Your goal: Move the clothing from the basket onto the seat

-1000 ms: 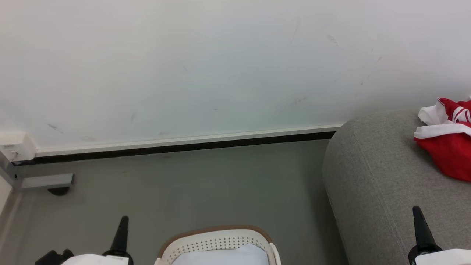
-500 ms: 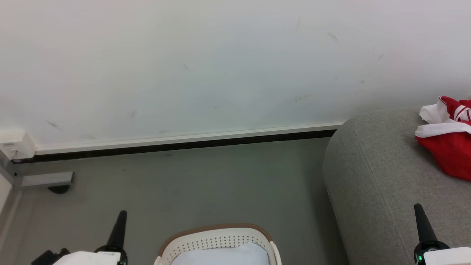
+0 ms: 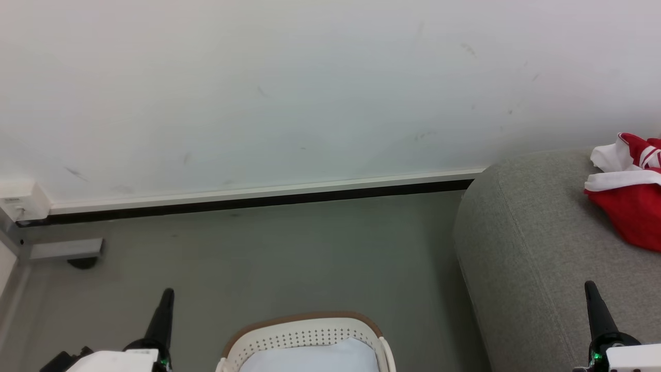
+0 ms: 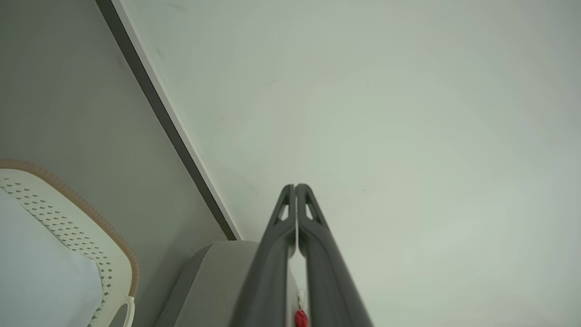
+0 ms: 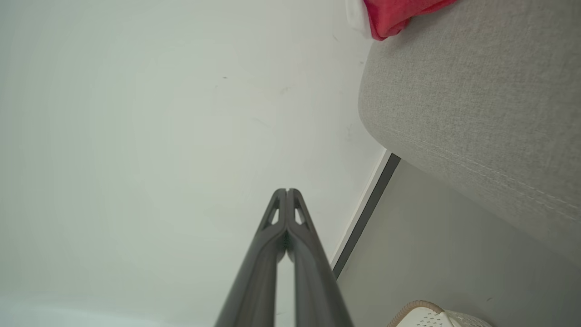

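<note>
Red clothing [image 3: 632, 217] lies on the grey seat [image 3: 526, 248], upper right; left gripper [image 3: 168, 294] and right gripper [image 3: 589, 285], lower corners, fingers pressed together.

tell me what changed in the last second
The whole head view slid up a little, so the camera moved, not the things. Beyond that shift, the left gripper crept up and slightly left, and the right gripper rose a touch. Nothing was taken or let go. As before: both pairs of fingers shut, clothing on the seat, pale cloth in the basket.
</note>
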Motion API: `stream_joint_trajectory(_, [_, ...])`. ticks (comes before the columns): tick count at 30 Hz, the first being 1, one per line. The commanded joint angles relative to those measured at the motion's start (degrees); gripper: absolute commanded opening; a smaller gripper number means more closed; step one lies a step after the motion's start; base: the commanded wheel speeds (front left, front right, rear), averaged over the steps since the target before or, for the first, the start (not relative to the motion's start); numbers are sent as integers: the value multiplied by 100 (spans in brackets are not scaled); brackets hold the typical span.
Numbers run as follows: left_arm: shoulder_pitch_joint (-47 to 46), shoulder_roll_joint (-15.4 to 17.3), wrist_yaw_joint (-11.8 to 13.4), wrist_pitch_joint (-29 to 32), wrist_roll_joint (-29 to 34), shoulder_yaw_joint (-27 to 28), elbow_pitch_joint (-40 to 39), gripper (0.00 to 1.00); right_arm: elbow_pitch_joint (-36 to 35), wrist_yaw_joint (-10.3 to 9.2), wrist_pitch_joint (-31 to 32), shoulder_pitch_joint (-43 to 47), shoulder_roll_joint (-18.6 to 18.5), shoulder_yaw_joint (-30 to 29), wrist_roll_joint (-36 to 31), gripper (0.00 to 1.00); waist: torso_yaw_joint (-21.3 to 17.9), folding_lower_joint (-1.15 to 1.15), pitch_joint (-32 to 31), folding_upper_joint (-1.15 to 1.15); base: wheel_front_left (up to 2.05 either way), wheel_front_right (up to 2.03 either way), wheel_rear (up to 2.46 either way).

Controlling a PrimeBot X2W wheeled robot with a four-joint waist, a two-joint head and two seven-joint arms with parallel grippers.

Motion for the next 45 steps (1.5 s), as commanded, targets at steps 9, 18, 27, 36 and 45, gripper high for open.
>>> stream_joint_trajectory(9, [-106, -4, -93, 141, -488, 103, -46, 0, -68, -10, 136, -96, 16, -70, 496, 0, 5, 0, 28, 0, 0, 0, 0])
stream_joint_trajectory(18, [-141, -18, -146, 236, -827, 169, -62, 0, -92, -11, 229, -117, 29, -116, 877, 0, 10, 0, 55, 0, 0, 0, 0])
stream_joint_trajectory(27, [-166, -34, -200, 322, -1144, 225, -75, 0, -110, -12, 319, -142, 38, -159, 1227, 0, 14, 0, 83, 0, 0, 0, 0])
stream_joint_trajectory(36, [-163, -34, -190, 323, -1136, 221, -74, 0, -108, -12, 319, -140, 37, -155, 1209, 0, 15, 0, 84, 0, 0, 0, 0])
stream_joint_trajectory(45, [-162, -34, -190, 323, -1135, 220, -74, 0, -107, -12, 319, -140, 37, -155, 1209, 0, 15, 0, 84, 0, 0, 0, 0])
